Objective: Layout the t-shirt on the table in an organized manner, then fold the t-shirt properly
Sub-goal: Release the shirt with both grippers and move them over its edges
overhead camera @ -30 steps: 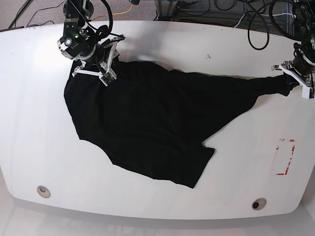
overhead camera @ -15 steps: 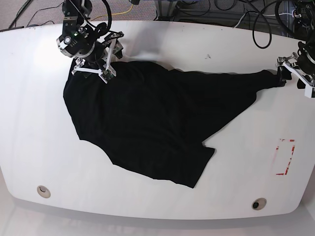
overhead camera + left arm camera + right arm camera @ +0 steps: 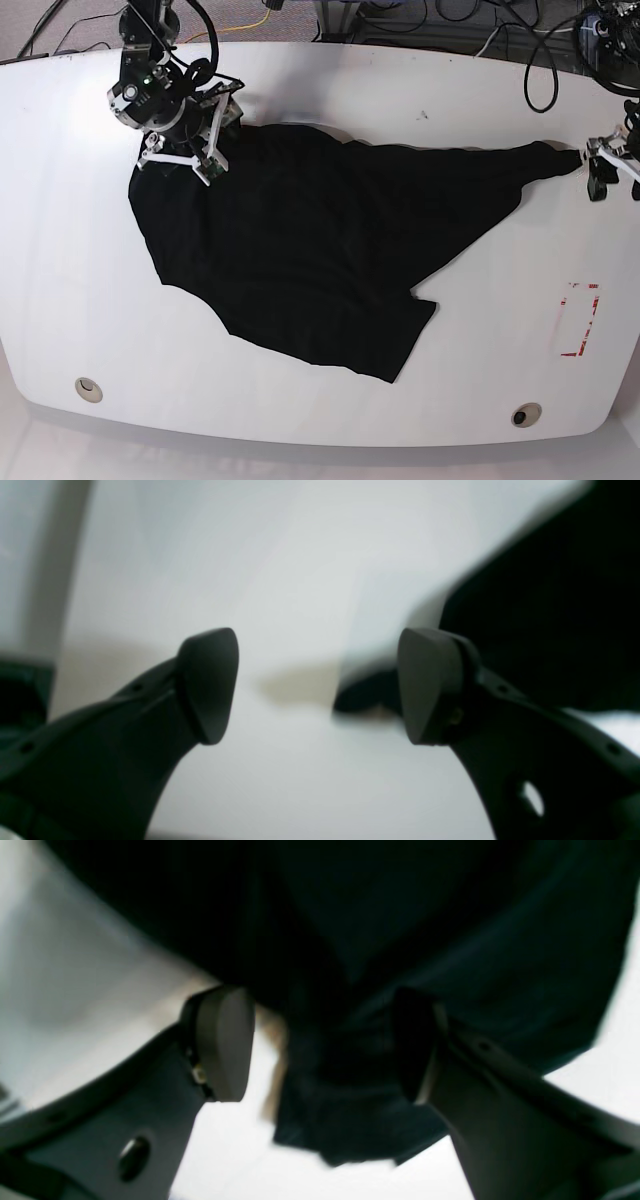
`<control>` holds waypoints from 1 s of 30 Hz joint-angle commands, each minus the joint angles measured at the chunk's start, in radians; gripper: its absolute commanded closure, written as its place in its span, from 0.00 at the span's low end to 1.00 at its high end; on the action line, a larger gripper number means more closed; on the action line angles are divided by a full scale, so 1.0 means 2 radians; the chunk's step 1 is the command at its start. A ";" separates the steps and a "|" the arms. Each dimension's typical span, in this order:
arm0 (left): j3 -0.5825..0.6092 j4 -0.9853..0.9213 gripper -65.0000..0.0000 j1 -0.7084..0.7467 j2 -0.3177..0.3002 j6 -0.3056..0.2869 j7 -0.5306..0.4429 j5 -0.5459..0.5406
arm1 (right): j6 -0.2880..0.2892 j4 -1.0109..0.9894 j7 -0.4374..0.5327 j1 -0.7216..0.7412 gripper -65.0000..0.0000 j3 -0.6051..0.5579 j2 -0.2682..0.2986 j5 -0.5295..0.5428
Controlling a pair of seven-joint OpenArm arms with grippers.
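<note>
The black t-shirt (image 3: 300, 250) lies spread across the white table (image 3: 400, 90), with one long corner drawn out to the right. My left gripper (image 3: 606, 166) sits just past that corner's tip, open. In the left wrist view the left gripper (image 3: 317, 685) has nothing between its fingers, and the t-shirt (image 3: 550, 605) lies off to the upper right. My right gripper (image 3: 183, 152) hovers over the shirt's far left edge. In the right wrist view the right gripper (image 3: 325, 1045) is open, with a bunched fold of the t-shirt (image 3: 400, 915) lying between its parted fingers.
A red tape rectangle (image 3: 580, 320) marks the table near the right edge. Two grommet holes (image 3: 88, 388) (image 3: 525, 413) sit close to the front edge. Cables (image 3: 450, 20) hang beyond the far edge, and a dark speck (image 3: 423, 115) is near it.
The left gripper opened, released the shirt's right corner and drew back to the right. The right gripper opened wider and shifted slightly left; the cloth it held now rests loose.
</note>
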 commanded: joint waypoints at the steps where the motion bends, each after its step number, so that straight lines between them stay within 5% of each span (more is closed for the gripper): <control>1: -0.002 0.010 0.28 -0.018 -0.008 0.000 -0.011 -0.006 | -0.001 0.011 0.009 0.021 0.37 0.002 0.002 0.005; 14: 0.103 0.011 0.28 -0.132 0.013 0.001 -0.011 -0.058 | -0.001 0.008 0.009 0.127 0.36 0.001 0.002 0.005; 20: 0.134 0.011 0.28 -0.164 0.051 0.002 -0.011 -0.056 | -0.001 0.005 0.009 0.160 0.36 0.001 0.000 0.005; 30: 0.135 0.011 0.28 -0.183 0.073 0.002 -0.012 -0.024 | -0.001 -0.047 0.009 0.210 0.36 -0.001 -0.067 0.006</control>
